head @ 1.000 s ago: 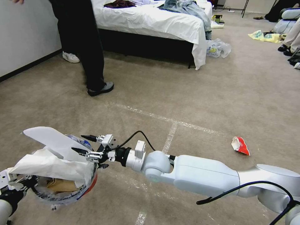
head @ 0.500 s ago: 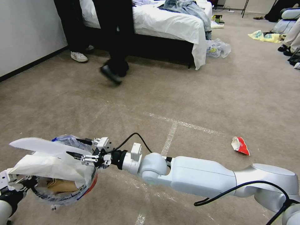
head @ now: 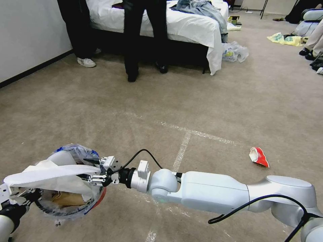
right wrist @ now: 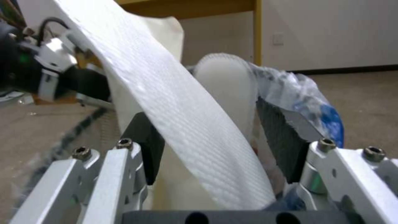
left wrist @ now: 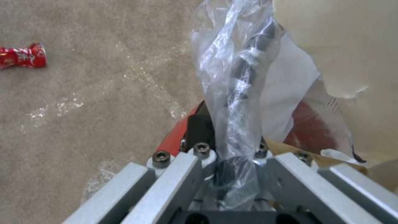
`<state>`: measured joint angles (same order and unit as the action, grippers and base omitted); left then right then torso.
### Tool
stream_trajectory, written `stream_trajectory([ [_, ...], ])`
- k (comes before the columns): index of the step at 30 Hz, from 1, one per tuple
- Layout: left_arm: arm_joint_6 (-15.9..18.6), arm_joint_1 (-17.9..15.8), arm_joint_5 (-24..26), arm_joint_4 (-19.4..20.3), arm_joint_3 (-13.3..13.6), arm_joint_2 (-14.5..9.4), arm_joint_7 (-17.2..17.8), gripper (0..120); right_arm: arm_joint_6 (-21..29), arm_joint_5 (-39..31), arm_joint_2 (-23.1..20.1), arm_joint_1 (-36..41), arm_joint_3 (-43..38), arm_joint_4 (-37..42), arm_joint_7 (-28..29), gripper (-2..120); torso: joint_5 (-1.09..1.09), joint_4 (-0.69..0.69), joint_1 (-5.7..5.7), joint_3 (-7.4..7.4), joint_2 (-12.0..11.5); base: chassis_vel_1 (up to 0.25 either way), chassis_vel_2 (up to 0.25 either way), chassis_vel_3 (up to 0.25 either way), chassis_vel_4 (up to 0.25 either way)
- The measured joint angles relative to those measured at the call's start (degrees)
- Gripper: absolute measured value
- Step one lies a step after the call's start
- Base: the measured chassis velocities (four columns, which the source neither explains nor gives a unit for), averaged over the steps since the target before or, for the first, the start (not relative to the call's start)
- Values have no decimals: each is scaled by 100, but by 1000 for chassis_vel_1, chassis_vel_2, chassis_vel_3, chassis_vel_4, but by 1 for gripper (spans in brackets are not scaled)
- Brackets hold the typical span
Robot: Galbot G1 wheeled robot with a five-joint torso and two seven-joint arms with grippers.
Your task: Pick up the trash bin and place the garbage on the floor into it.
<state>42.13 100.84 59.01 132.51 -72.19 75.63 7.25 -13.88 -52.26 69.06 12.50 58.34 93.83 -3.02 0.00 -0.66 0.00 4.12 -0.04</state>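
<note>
Right end effector [head: 88,170] — spread apart — straddles slipper [head: 47,173] over trash bin [head: 97,198].

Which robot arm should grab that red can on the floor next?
Probably the right. The left gripper is shut on the bin rim, holding it up. The right gripper is open at the bin beside a white slipper, and the red can lies on the robot's right side.

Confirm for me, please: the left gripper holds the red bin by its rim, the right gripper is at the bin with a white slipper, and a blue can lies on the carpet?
Not quite: the can on the carpet is red, as the head view shows. The rest stands: left gripper, bin, right gripper, slipper.
</note>
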Motion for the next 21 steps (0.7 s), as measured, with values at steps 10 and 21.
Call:
stream_trajectory([
  [10, 0, -30, -16, -44, 31, 9, -5, 1, -34, -17, 139, 3, -93, -214, -39, 57, 0, 0, 0, 0, 0, 0, 0, 0, 0],
  [21, 0, -85, -30, -138, 40, -34, -7, 1, -44, -75, 213, -20, -104, -282, -39, 40, 0, 0, 0, 0, 0, 0, 0, 0, 0],
])
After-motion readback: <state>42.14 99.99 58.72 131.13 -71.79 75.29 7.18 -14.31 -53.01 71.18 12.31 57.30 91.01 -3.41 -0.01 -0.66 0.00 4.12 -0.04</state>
